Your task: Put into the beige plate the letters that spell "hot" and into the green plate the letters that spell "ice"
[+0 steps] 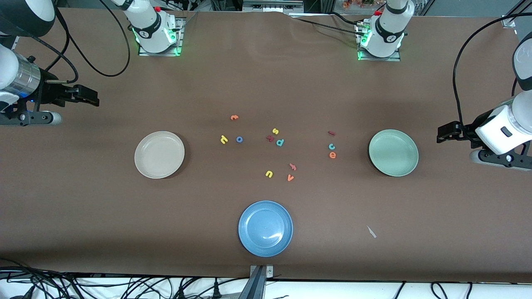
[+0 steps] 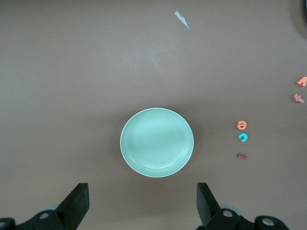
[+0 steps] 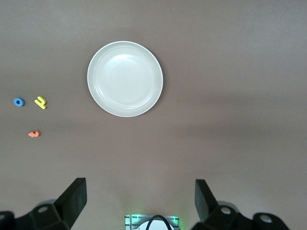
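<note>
Front view: the beige plate (image 1: pixel 159 154) lies toward the right arm's end of the bench (image 1: pixel 266 83), the green plate (image 1: pixel 393 152) toward the left arm's end, both empty. Yellow h (image 1: pixel 224 139), blue o (image 1: pixel 239 139) and orange t (image 1: pixel 234 117) lie beside the beige plate; red i (image 1: pixel 331 133), teal c (image 1: pixel 331 146) and orange e (image 1: pixel 332 155) beside the green one. Left wrist view: the left gripper (image 2: pixel 143 202) hangs spread, empty, over the bench. Right wrist view: the right gripper (image 3: pixel 141 200) likewise

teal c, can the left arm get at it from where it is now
Probably yes. The teal c lies in the open between the dark red i and orange e, beside the green plate. The left tool is open, though the e sits close.
</note>
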Tool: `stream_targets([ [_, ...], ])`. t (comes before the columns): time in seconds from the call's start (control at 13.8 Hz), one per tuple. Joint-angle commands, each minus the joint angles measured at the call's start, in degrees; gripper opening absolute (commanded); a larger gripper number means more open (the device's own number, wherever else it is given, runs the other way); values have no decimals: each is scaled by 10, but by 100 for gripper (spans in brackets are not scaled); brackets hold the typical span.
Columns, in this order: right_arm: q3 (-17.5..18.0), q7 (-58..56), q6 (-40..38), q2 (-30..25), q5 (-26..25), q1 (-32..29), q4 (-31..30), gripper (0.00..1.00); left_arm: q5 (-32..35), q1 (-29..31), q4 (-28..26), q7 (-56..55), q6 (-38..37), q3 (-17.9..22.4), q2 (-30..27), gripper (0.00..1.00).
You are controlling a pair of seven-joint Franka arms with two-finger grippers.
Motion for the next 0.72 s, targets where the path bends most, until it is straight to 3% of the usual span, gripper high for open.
stream_targets([
  [0.0,0,-6,-6,1,-9,0,5,100,-16,4,-3,15,2,0,-3,99],
  [0.65,0,-5,-3,6,-9,1,5,100,-16,-7,-3,-3,3,-1,5,99],
])
